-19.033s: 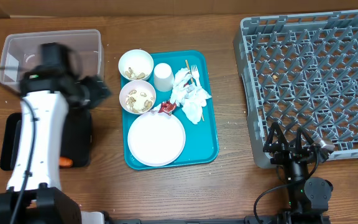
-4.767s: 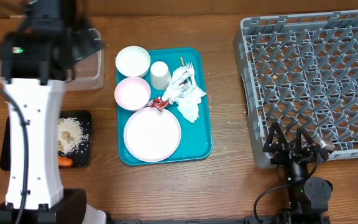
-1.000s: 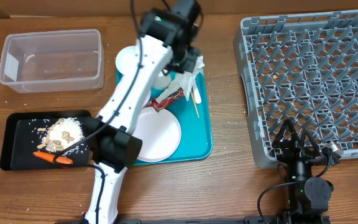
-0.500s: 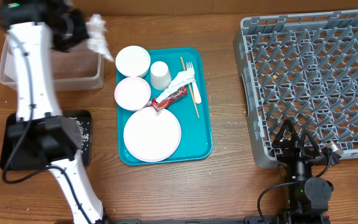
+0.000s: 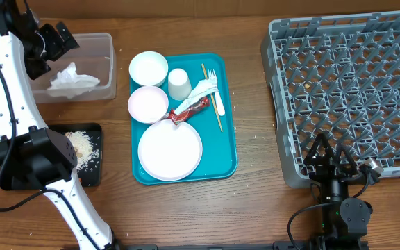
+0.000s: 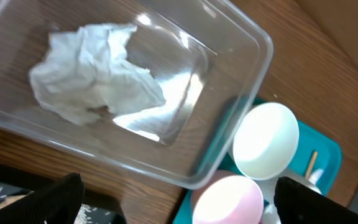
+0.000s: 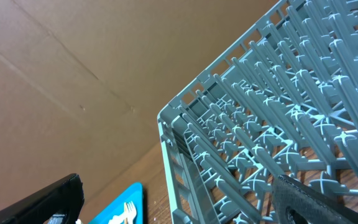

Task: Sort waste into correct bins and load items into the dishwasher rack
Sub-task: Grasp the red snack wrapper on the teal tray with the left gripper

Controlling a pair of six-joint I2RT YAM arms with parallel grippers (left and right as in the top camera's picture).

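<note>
Brown wooden table [image 5: 255,208], cardboard wall behind. Far left: left gripper [image 5: 51,47] spread wide over the clear tub [image 5: 106,43], crumpled napkin [image 5: 71,78] lying loose inside. Right gripper [image 5: 335,163] gaping too, empty, held up beside the grey dish rack [image 5: 346,83]. Teal tray [image 5: 228,139] between.

A wide lane of bare wooden tabletop [image 5: 254,104] runs top to bottom between the teal rectangular serving tray [image 5: 228,161] at centre and the large grey pegged plastic crate [image 5: 353,83] on the right. The strip below the tray is bare too. At the left edge, the white left arm [image 5: 9,90] lies across the shallow black tray [image 5: 94,173], and its spread claw [image 5: 51,50] hangs over the left part of the clear plastic tub [image 5: 107,69]. The right claw [image 5: 335,158] crowds the crate's lower edge.
</note>
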